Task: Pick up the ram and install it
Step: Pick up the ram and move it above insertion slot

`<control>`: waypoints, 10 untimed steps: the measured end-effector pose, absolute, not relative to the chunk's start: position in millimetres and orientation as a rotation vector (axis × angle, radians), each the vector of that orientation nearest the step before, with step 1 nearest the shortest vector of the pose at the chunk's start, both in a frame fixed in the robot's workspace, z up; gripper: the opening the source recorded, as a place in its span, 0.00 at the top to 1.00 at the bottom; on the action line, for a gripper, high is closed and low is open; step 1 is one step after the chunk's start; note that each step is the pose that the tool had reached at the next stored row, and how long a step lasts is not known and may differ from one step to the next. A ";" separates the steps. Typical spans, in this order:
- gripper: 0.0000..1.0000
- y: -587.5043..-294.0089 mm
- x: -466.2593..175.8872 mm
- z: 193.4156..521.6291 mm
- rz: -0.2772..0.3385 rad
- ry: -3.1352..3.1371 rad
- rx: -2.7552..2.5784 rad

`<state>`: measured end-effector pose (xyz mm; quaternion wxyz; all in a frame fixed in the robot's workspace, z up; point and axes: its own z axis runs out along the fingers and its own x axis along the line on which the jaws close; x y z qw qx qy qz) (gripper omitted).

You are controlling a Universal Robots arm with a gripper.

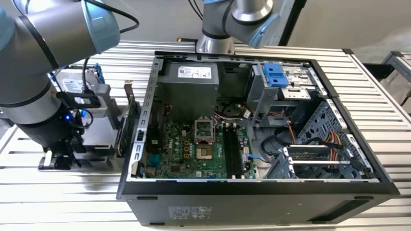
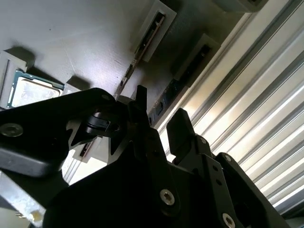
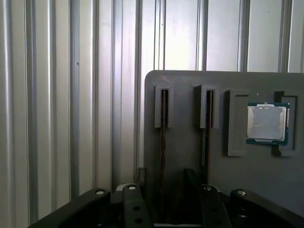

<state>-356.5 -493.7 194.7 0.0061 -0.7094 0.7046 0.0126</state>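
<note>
Two ram sticks stand on edge in slots of a grey holder tray (image 3: 185,95), seen in both wrist views. The ram (image 3: 164,123) nearest the tray's edge, bluish (image 2: 172,92), runs into the gap between my fingers. The other stick (image 3: 207,128) stands beside it. My gripper (image 3: 166,192) (image 2: 160,121) is open, with one finger on either side of that ram and a gap showing between them. In the exterior view the gripper (image 1: 61,161) hangs low over the tray (image 1: 96,139), on the exterior view's left of the open computer case (image 1: 257,185). The motherboard's dark memory slots (image 1: 234,149) lie inside the case.
A processor chip (image 3: 267,122) (image 2: 31,92) sits in the same tray. A green card (image 1: 123,130) stands between tray and case. A drive in a blue frame (image 1: 77,82) lies behind my arm. A second arm's base (image 1: 222,29) stands behind the case. The table is ribbed metal (image 3: 57,118).
</note>
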 end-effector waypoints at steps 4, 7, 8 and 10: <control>0.00 -494.0 -356.6 194.7 0.047 2.201 -2.216; 0.00 -496.2 -356.5 194.6 0.047 2.201 -2.216; 0.00 -497.3 -356.6 194.6 0.048 2.201 -2.216; 0.00 -498.1 -356.6 194.7 0.048 2.201 -2.216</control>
